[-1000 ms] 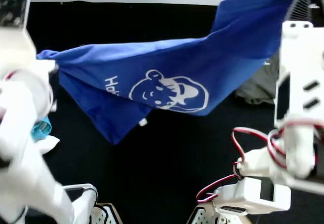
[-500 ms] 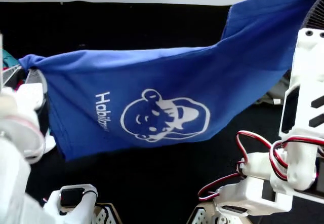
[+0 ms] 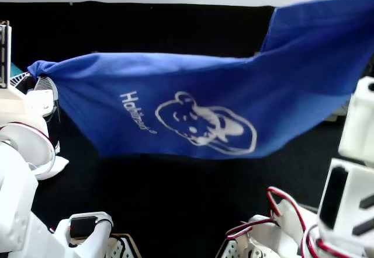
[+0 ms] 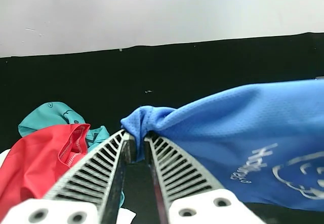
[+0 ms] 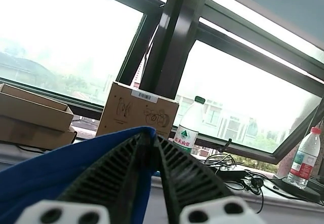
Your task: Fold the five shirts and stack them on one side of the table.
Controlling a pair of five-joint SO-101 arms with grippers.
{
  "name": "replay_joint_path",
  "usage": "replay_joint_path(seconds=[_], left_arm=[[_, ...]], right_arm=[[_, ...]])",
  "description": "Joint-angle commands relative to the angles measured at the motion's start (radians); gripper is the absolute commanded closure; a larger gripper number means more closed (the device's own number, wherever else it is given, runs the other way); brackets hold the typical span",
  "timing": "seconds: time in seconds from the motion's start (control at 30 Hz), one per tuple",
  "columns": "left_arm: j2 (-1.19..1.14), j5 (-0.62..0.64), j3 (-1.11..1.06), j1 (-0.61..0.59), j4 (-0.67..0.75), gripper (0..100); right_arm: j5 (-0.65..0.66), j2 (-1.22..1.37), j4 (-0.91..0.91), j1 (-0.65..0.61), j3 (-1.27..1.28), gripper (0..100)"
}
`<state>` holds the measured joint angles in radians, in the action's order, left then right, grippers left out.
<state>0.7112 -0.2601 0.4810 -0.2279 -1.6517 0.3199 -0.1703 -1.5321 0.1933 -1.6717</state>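
High view: the blue shirt (image 3: 204,109) sags, soft and light, between my left gripper (image 4: 137,140) and right gripper (image 5: 151,142), both pinching bunched corners; I judge hems the surest hold.

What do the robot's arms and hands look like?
The left arm and right arm are blocky white shells, with red and white cables at the right one's base. The left hand has pale ribbed fingers; the right hand, black ones.

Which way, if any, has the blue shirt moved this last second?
Yes. The right gripper pulled the blue shirt up and rightward above the table, spreading it wider.
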Motion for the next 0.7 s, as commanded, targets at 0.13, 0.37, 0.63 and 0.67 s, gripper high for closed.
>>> replay_joint_path(seconds=[0.13,0.37,0.63,0.67], left_arm=[[0.002,-0.006,-0.001,-0.007,-0.025,99],[0.001,-0.006,-0.001,-0.007,-0.052,99],[0.024,-0.005,0.022,-0.007,-0.023,99],[0.039,-0.005,0.028,-0.007,-0.023,99]], right_arm=[[0.017,-0.007,0.028,0.016,-0.061,99.2],[0.017,-0.039,0.162,0.018,-0.051,99.2],[0.018,-0.048,0.170,0.018,-0.056,99.2],[0.018,-0.048,0.170,0.018,-0.059,99.2]])
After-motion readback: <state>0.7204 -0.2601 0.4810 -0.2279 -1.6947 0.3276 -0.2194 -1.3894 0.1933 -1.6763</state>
